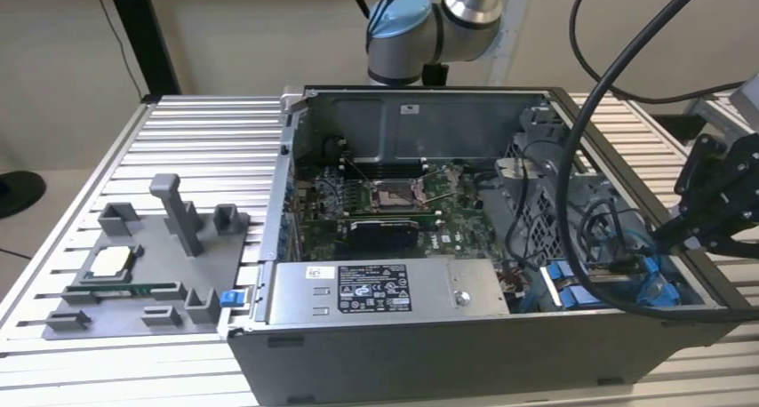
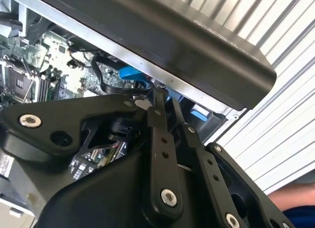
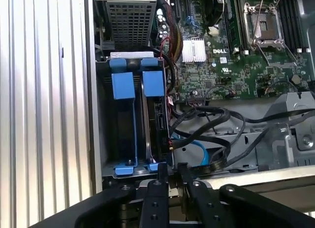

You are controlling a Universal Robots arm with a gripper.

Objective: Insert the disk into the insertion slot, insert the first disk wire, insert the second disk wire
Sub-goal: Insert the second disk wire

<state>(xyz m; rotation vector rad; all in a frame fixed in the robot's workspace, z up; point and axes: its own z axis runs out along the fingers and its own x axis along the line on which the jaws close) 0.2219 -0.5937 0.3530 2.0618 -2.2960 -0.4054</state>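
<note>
Slatted table (image 1: 202, 131), open PC case (image 1: 475, 349) on it. Claw (image 3: 171, 170) narrow, holding nothing, at the case edge. Disk (image 3: 156, 119) sits in its bay just ahead; black cables (image 3: 216, 134) and a blue one (image 3: 199, 151) crowd beside.

My gripper (image 2: 165, 102) is matte black: flat linkage bars pinned with silver screws, lower frame in both wrist views. Upper exterior view: my silver arm (image 1: 475, 3), pale-blue joint cap, black cables.

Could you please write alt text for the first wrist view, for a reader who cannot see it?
The gripper hangs over an open computer case, just above a drive bay holding blue carrier frames. Beside the bay, black cables and a blue cable loop below the green motherboard.
</note>
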